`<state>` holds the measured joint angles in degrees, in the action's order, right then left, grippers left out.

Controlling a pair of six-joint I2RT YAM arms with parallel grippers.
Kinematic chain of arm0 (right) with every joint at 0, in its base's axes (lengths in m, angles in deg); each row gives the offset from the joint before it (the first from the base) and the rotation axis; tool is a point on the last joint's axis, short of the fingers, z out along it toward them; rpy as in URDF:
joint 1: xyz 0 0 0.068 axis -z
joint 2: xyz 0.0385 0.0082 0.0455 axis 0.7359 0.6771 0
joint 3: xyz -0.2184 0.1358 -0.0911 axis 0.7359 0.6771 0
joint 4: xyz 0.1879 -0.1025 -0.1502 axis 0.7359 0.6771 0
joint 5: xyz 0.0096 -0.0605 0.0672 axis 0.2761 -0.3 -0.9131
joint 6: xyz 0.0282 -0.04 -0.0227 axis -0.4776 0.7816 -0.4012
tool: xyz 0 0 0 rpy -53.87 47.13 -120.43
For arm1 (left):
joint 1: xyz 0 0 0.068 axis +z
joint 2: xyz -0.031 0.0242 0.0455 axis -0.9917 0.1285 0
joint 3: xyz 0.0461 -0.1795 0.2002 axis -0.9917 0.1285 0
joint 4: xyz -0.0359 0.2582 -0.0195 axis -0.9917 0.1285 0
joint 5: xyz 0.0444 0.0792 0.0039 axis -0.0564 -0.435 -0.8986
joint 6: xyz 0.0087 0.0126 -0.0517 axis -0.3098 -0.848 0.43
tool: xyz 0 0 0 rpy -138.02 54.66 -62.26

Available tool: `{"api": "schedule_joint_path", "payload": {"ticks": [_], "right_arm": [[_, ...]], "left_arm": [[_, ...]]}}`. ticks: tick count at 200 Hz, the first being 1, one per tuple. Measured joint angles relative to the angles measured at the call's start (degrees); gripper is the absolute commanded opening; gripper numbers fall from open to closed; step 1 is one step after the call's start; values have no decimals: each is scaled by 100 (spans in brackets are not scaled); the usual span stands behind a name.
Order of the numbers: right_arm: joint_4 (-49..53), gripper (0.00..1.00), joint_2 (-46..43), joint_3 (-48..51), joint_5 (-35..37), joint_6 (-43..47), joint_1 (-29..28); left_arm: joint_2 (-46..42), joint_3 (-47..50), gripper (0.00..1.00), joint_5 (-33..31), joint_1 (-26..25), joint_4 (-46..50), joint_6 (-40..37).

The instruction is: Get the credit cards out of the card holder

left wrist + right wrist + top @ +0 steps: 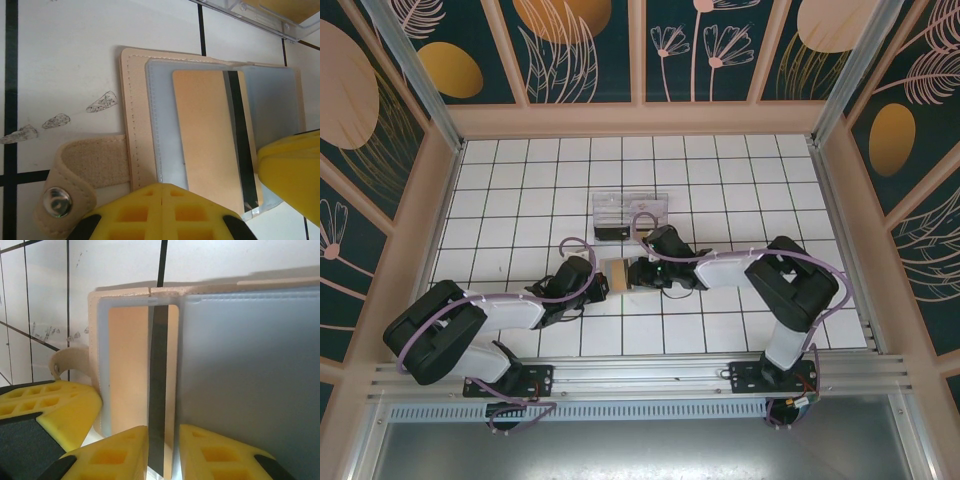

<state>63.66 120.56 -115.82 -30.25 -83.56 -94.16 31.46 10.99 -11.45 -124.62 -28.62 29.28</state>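
Observation:
The card holder lies open on the tiled floor between my two grippers, tan outside with blue-grey lining. One credit card, tan-orange with a black stripe, sits in its left sleeve. My left gripper is shut, and its joined tips rest on the card holder at the edge of the sleeve. My right gripper is slightly open at the card's near end. The black stripe shows in the gap between its fingers. One yellow finger of the right gripper lies over the card holder's right half.
A clear plastic box stands just behind the card holder; its edge shows at the top of the left wrist view. The holder's strap with a metal snap sticks out to the left. The left gripper's yellow fingers lie close beside the right gripper.

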Motion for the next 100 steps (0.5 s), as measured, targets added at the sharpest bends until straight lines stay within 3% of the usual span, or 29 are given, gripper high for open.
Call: {"api": "schedule_joint_path", "payload": {"ticks": [68, 88, 100], "right_arm": [[-28, 10, 105, -66, -109, -42, 0], [-42, 0, 105, -66, -111, -74, 2], [-50, 0, 105, -66, -111, -59, 2]], "left_arm": [[17, -7, 0, 0, 0, -4, 0], [17, -7, 0, 0, 0, -7, 0], [17, -7, 0, 0, 0, -7, 0]]}}
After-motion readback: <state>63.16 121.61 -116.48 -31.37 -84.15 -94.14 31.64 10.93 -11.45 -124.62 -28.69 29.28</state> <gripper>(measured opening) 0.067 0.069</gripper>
